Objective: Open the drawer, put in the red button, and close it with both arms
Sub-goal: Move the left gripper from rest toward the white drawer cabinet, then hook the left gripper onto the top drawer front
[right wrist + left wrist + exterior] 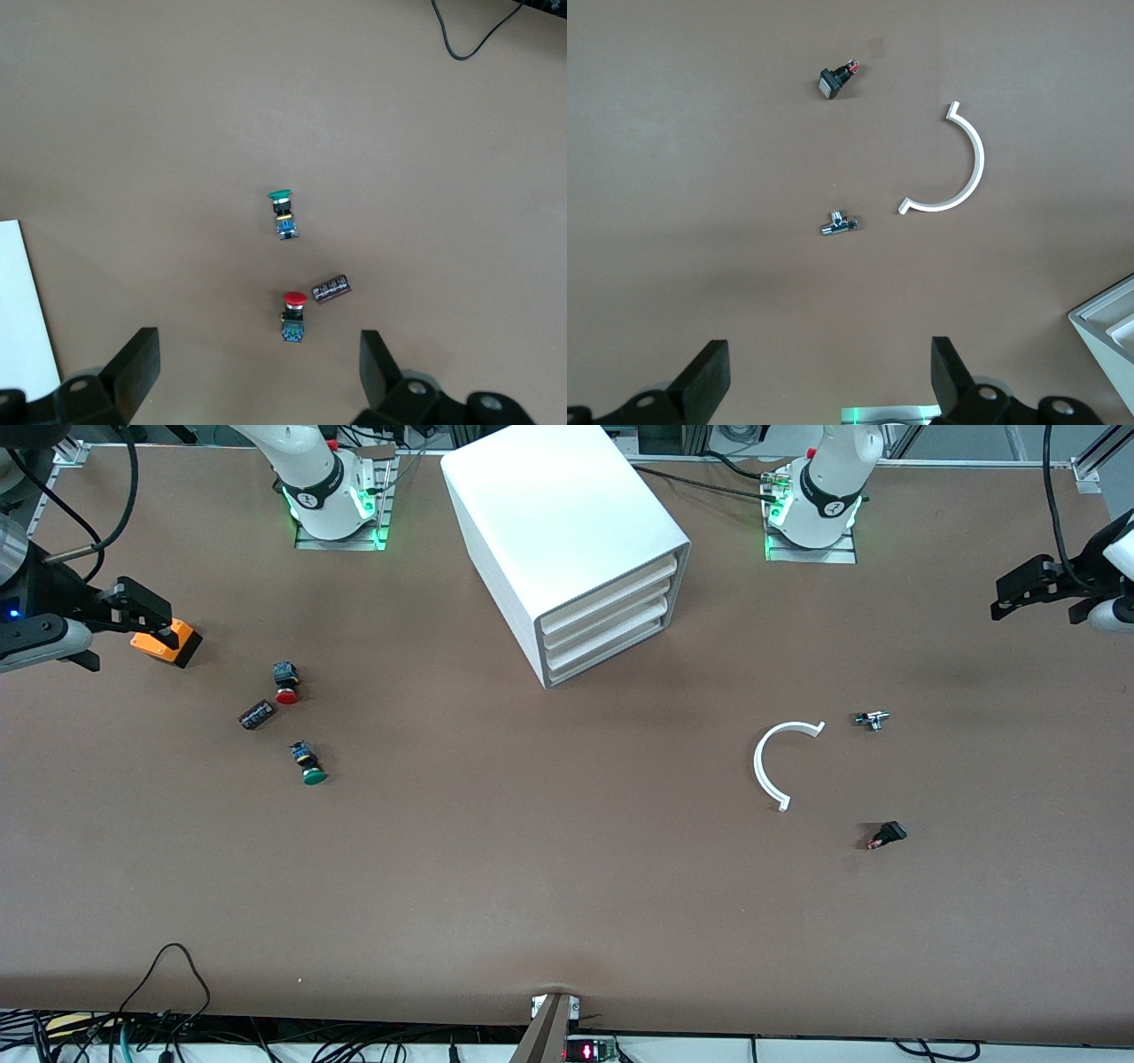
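plain brown matte tabletop [567, 868]; glossy white box cabinet w/ 3 drawers [567, 540]; red-capped black/blue push button [285, 685]; green-capped black/blue push button [308, 763]; thin white plastic arc [772, 762].

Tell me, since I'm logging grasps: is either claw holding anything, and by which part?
Nothing is held. The left claw and the right claw both hang open and empty above the table.

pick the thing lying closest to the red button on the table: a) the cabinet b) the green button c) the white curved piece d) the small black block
d: the small black block lies right beside the red button, clearly closer than the green button, while the other two options sit much farther off toward the left arm's end.
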`<control>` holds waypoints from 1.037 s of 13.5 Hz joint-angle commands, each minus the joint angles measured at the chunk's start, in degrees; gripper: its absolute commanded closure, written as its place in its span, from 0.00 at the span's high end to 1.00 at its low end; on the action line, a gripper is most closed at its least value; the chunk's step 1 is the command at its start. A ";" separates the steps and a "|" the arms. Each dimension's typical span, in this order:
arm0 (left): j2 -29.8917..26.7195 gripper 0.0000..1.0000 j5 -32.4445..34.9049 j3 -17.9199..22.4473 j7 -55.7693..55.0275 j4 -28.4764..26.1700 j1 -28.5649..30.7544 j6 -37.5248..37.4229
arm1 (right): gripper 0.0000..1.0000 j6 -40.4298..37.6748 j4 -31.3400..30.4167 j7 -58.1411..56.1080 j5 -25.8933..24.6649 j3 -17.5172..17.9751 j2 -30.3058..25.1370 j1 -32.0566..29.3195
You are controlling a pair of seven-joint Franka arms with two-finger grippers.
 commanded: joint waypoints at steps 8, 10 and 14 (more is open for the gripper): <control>4.95 1.00 -2.21 -1.37 5.64 1.99 -0.12 -3.49 | 1.00 -0.73 1.06 0.81 0.24 -0.32 0.44 0.23; 7.60 1.00 -4.06 -4.52 5.82 1.82 -0.74 -6.48 | 1.00 -0.73 1.06 0.81 0.24 -0.41 0.44 0.23; 16.11 1.00 -13.71 -10.42 8.44 1.91 -0.75 -8.95 | 1.00 -0.73 1.06 0.90 0.24 -0.41 0.44 0.23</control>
